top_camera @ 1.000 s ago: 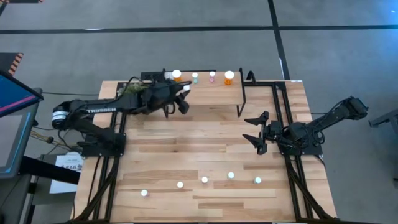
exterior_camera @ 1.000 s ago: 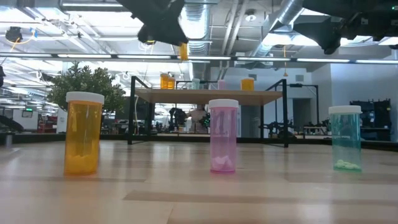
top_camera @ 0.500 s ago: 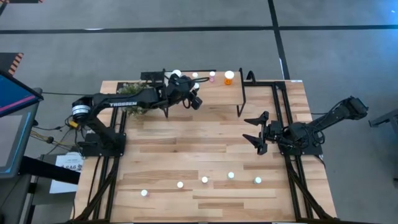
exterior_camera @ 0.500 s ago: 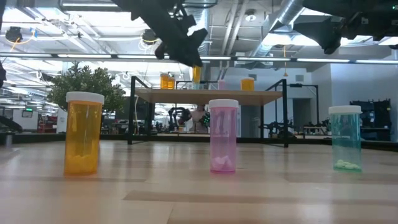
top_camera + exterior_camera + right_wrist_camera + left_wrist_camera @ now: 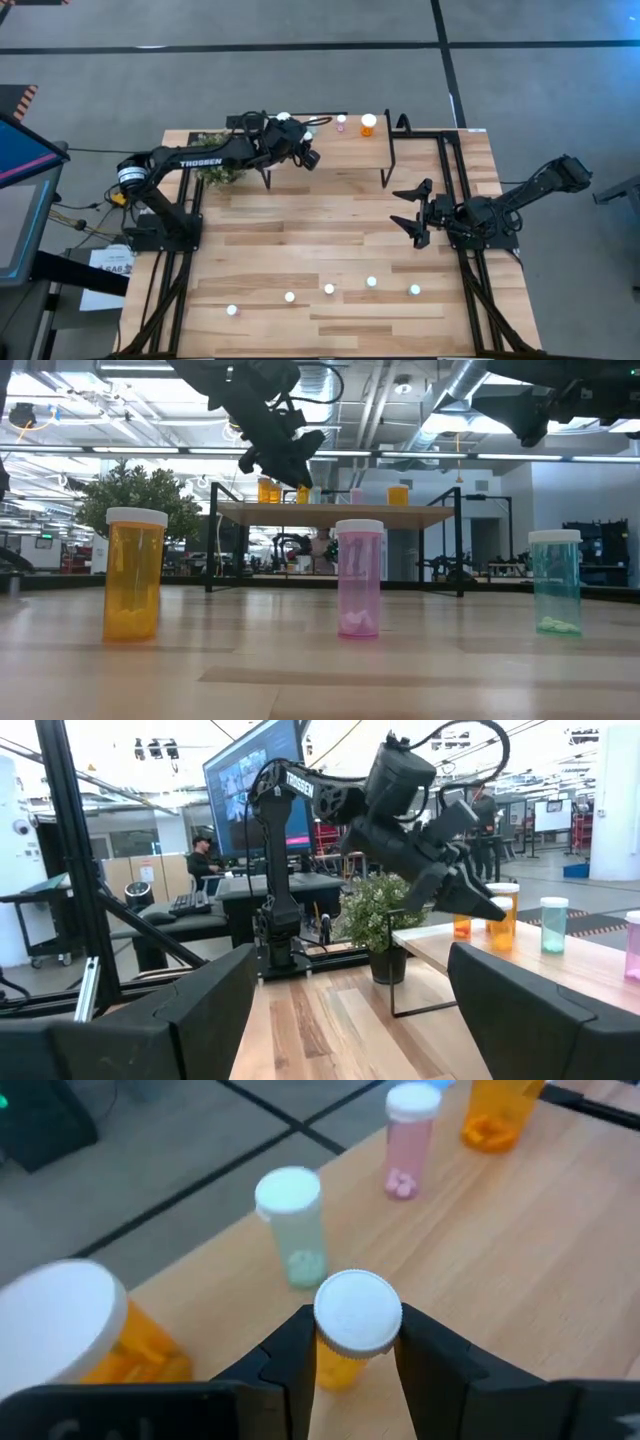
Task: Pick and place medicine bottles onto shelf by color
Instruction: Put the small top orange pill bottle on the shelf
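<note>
Left tool point(image 5: 352, 1348) pinching small orange bottle point(image 5: 350, 1330), white cap, over shelf point(image 5: 520, 1260) beside pale green bottle point(image 5: 295, 1225). Right tool point(image 5: 415, 212) spread wide, waiting above surface point(image 5: 330, 230).

Non-task stuff: small potted plant point(image 5: 213, 168) sat on the light wood table point(image 5: 330, 235) at about 10 o'clock, near the table's far-left corner; also showed in the low view point(image 5: 140, 500) and right wrist view point(image 5: 385, 920). A monitor point(image 5: 20, 160) stood off the table at 9 o'clock. A person point(image 5: 203, 860) sat at a desk in the room behind.
</note>
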### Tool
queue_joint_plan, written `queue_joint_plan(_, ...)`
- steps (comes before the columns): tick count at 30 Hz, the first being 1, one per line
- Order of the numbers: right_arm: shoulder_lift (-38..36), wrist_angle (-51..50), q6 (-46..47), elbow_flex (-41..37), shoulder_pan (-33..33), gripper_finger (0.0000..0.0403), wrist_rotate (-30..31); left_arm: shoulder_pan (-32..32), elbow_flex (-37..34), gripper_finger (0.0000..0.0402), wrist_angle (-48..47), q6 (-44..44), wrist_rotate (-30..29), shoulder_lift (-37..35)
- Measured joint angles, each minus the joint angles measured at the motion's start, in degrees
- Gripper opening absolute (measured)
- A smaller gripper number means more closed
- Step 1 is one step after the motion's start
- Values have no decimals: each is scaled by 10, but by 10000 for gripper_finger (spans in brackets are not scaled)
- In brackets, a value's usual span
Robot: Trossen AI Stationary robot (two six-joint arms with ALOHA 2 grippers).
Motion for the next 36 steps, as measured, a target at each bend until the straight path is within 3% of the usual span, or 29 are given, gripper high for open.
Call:
queue_joint_plan(27, 0, 5, 7, 0, 0, 348, 0, 2, -15, 106, 39, -10, 27, -2)
queue_joint_plan(36, 0, 5, 7, 0, 0, 352, 0, 2, -15, 156, 36, -10, 26, -2)
